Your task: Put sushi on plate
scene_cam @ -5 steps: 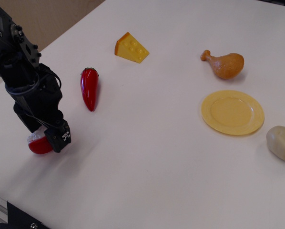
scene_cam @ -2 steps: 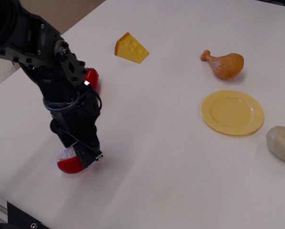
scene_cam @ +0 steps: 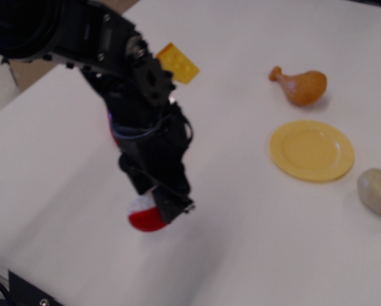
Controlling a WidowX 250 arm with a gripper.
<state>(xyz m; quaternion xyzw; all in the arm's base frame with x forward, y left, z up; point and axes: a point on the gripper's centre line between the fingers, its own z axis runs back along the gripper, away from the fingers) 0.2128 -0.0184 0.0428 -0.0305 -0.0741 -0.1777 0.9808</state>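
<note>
I see the gripper (scene_cam: 157, 209) at the near left of centre, its black body slightly blurred. Its fingers are closed onto the sushi (scene_cam: 146, 215), which shows at the tip as a red rounded shell with a white bumpy patch on its upper left. Part of the piece is covered by the near finger (scene_cam: 172, 208). I read the sushi as held clear of the table (scene_cam: 241, 242): a faint shadow lies on the surface to its right, apart from the piece. I cannot make out the width of the jaw gap beyond the fact that it spans the sushi.

The arm (scene_cam: 101, 51) runs from the upper left corner down to the gripper and hides most of the ground behind it. A thin strip of red shows at its left edge (scene_cam: 111, 127); I cannot tell what it belongs to.

The plate (scene_cam: 312, 150) lies flat at the right, pale yellow, with nothing on it, well apart from the gripper and the sushi. Just beyond it, farther back, lies a brown chicken drumstick (scene_cam: 301, 85). Near the right edge, just right of the plate and slightly nearer, sits a pale grey-beige lump (scene_cam: 377, 191). A yellow cheese wedge (scene_cam: 178, 63) rests at the far centre-left, partly behind the arm.
</note>
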